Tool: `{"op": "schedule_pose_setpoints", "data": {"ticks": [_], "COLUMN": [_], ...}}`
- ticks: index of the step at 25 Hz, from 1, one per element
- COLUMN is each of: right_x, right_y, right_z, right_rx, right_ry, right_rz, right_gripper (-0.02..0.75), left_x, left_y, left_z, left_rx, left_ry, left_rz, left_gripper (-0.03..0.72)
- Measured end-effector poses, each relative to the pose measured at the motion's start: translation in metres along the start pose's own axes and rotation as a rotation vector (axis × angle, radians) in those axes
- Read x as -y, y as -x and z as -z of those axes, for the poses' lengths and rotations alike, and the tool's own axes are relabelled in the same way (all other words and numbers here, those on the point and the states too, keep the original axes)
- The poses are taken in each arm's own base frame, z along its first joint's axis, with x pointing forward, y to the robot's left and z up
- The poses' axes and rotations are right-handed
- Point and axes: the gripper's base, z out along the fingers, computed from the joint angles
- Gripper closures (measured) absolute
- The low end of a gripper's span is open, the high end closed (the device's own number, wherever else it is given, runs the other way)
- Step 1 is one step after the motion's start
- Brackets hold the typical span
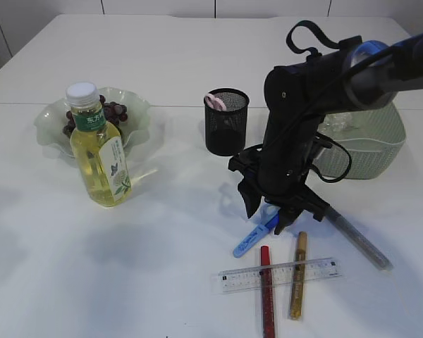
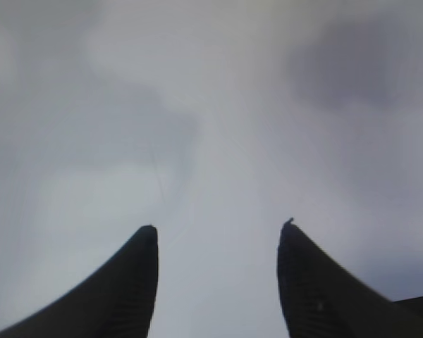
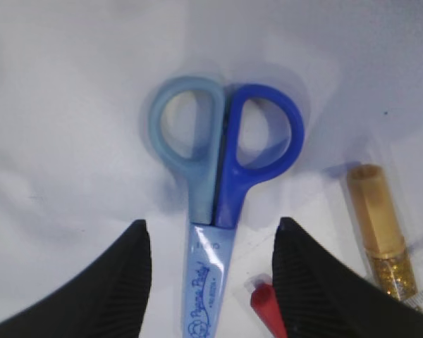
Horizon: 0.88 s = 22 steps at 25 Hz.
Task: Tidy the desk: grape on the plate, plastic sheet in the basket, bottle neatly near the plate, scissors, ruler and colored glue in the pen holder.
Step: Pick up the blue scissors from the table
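Observation:
My right gripper (image 1: 266, 211) (image 3: 211, 229) is open and hangs low over the blue scissors (image 1: 254, 236) (image 3: 215, 176), its fingers on either side of the sheathed blade. The clear ruler (image 1: 278, 274) lies in front, crossed by a red glue tube (image 1: 267, 290) (image 3: 268, 306) and a gold one (image 1: 297, 274) (image 3: 379, 229); a silver glue tube (image 1: 359, 239) lies to the right. The black mesh pen holder (image 1: 226, 121) holds something pink. The grapes (image 1: 113, 111) sit on the green plate (image 1: 53, 120), with the bottle (image 1: 100, 148) in front. My left gripper (image 2: 218, 229) is open over bare table.
A pale green basket (image 1: 363, 144) stands at the right behind my right arm, with clear plastic (image 1: 335, 125) showing in it. The white table (image 1: 162, 246) spreads all around.

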Motion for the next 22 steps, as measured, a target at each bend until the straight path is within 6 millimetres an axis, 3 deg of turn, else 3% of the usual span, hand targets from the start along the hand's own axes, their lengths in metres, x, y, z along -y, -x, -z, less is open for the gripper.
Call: {"op": "schedule_pose_setpoints", "data": {"ticks": [22], "right_x": [0.0], "right_y": [0.001], "right_z": [-0.019], "right_rx": [-0.016], "right_ry": [-0.03], "right_rz": [-0.008], "right_gripper": [0.301], "left_x": [0.0], "left_y": [0.0], "left_z": [0.0], "left_rx": [0.0], "left_ry": [0.0], "left_rz": [0.0], "left_gripper": [0.284]}}
